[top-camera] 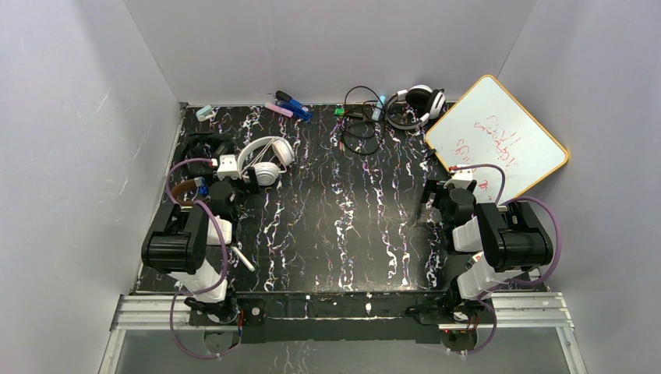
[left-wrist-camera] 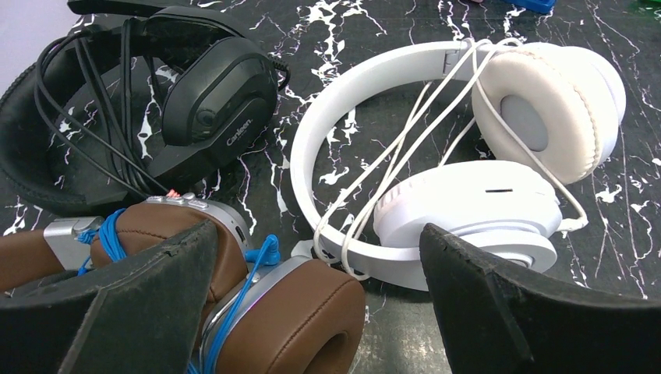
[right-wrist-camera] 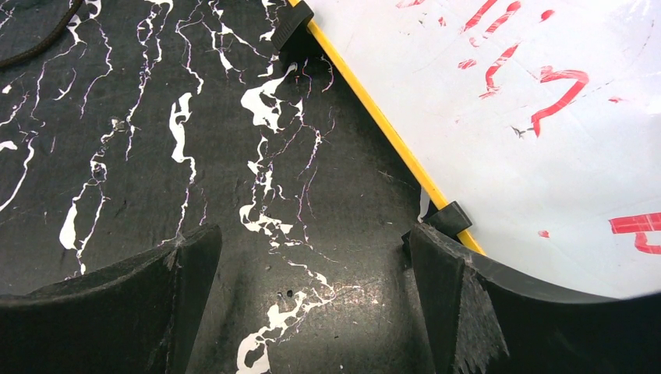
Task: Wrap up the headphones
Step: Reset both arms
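1. The left gripper (left-wrist-camera: 318, 241) has its two dark jaws spread wide apart, with nothing between them.
2. Seen from the left wrist, the jaws frame two headsets: a brown headset (left-wrist-camera: 296, 319) by the left jaw and a white headset (left-wrist-camera: 468, 210) by the right jaw. Whether either jaw touches them cannot be told.
3. The brown headset has silver trim and a blue cord wound around it. The white headset lies flat with its white cord looped across band and ear cups.
4. Just beyond the brown one lies a black headset (left-wrist-camera: 218, 101), its black cord draped around it. All three sit together near the left edge of the table (top-camera: 343, 226), towards the far-left corner.
5. The right gripper (right-wrist-camera: 312, 241) is also spread wide and empty, over bare marbled surface near the right edge.
6. Just beside it lies a yellow-framed whiteboard (right-wrist-camera: 546, 117) with red writing, at the far-right corner.
7. At the far edge, a fourth headset (top-camera: 421, 101), black and white, sits with a loose black cord (top-camera: 362, 128) sprawled beside it.
8. Further left along the far edge lie a blue stapler and a pink marker.
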`<state>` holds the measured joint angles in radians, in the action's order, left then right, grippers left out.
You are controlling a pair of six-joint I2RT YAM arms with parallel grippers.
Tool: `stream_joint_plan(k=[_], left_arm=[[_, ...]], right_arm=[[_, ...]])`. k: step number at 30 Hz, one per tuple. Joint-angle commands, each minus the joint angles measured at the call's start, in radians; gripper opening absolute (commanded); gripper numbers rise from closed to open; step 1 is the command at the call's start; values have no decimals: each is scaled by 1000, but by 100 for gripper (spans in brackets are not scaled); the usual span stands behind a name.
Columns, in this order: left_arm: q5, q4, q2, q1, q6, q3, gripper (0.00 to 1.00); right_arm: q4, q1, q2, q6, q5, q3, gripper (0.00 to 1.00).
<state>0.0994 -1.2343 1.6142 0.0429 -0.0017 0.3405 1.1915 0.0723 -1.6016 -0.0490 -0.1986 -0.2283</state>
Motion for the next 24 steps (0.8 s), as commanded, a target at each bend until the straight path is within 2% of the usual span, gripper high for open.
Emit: stream_joint_plan(k=[1, 24], left_arm=[[67, -2, 69, 29, -7, -71, 98], [74, 9, 62, 35, -3, -71, 98]], right_arm=[[36, -5, 5, -1, 3, -14, 99], [44, -6, 4, 0, 6, -14, 99]])
